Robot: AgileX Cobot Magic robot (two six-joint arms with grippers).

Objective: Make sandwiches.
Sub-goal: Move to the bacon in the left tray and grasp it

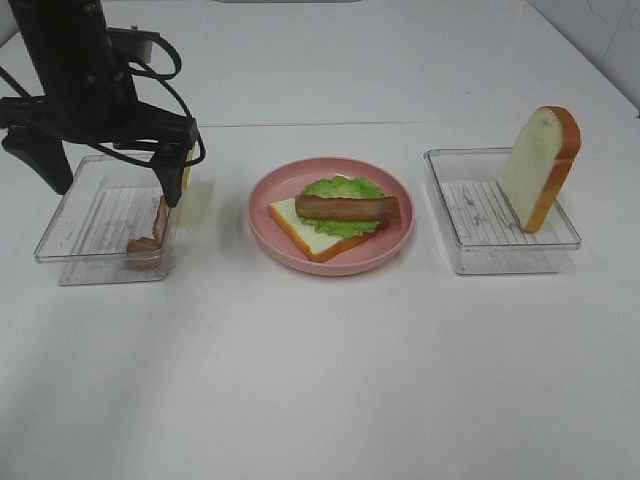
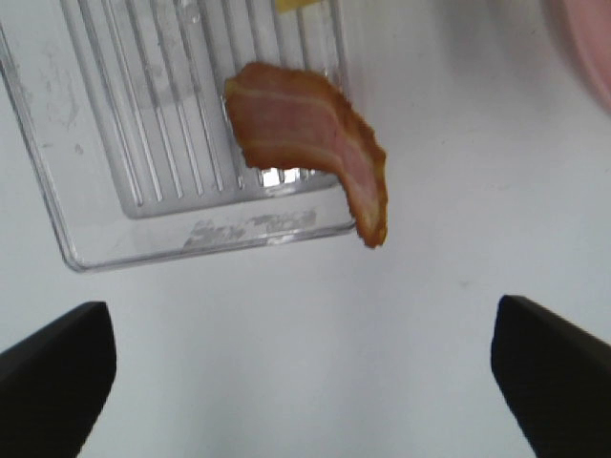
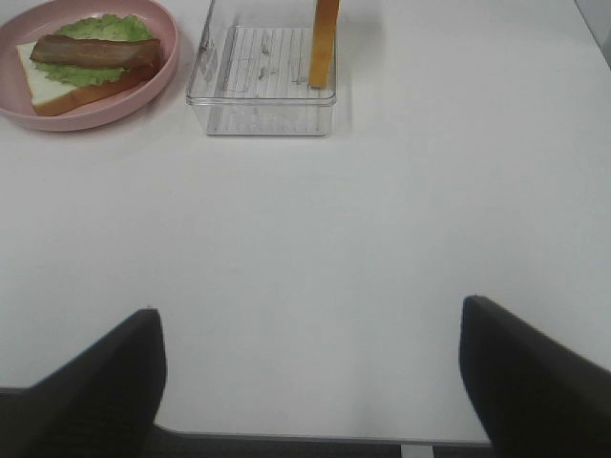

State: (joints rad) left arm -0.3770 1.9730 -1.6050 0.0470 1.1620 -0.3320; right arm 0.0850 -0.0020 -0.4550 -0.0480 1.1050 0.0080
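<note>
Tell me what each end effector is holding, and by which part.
Nothing is held. The left end effector is open above the bacon strip, which lies untouched in the tray. The right end effector is open over the table.

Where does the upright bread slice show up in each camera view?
Exterior high: the upright bread slice stands in the clear tray on the right of the picture.
Left wrist: not in it.
Right wrist: seen edge-on in the same tray.
Shared landmark: the pink plate beside that tray.
</note>
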